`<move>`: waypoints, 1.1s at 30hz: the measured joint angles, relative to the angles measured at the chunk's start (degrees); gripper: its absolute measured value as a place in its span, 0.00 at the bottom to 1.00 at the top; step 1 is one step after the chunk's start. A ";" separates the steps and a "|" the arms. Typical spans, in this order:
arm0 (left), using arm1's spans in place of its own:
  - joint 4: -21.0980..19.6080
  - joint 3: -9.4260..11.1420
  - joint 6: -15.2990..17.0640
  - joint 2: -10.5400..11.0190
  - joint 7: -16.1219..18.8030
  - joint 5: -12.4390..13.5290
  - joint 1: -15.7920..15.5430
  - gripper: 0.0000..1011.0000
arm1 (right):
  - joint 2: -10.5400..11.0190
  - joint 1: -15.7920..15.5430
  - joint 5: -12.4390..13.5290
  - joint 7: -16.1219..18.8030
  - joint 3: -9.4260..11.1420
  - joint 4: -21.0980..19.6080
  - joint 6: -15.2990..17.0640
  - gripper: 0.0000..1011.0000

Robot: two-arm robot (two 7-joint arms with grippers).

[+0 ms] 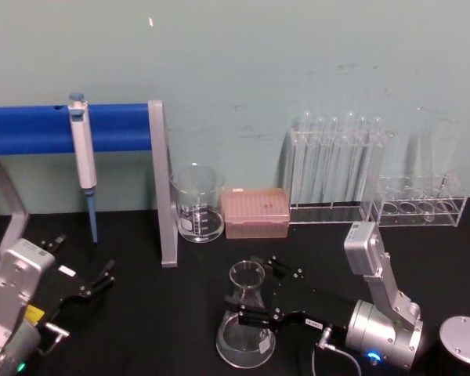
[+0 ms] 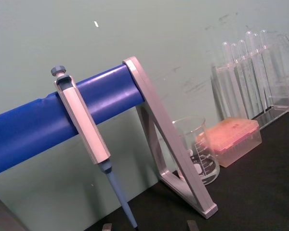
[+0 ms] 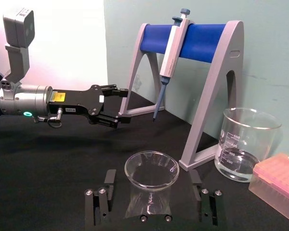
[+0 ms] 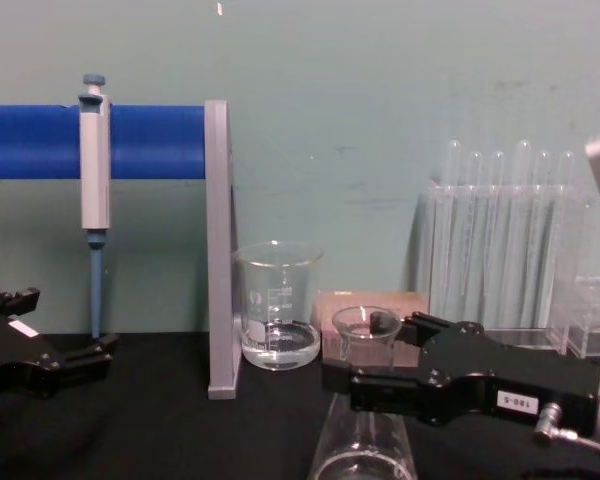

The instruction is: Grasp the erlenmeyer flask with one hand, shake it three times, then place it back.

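black matte tabletop lies under the right gripper, fingers spread astride the narrow neck of the flask, gripping nothing. flask stands upright, front centre. thin smooth glass, probably light, slippery, breakable; the neck suits a gentle hold. left gripper sits open, far left.

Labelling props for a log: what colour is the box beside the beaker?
Pink. The box sits beside the beaker, clearest in the head view.
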 joint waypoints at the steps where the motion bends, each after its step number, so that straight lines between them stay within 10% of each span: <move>1: 0.00 0.00 0.00 0.00 0.00 0.00 0.00 0.99 | 0.00 0.00 0.00 0.01 0.00 0.01 0.00 0.92; 18: 0.00 0.00 0.00 0.00 0.00 0.00 0.00 0.99 | 0.00 0.00 0.00 0.04 0.00 0.03 -0.01 0.45; 33: 0.00 0.00 0.00 0.00 0.00 0.00 0.00 0.99 | 0.00 0.00 0.00 0.03 0.00 0.03 0.00 0.45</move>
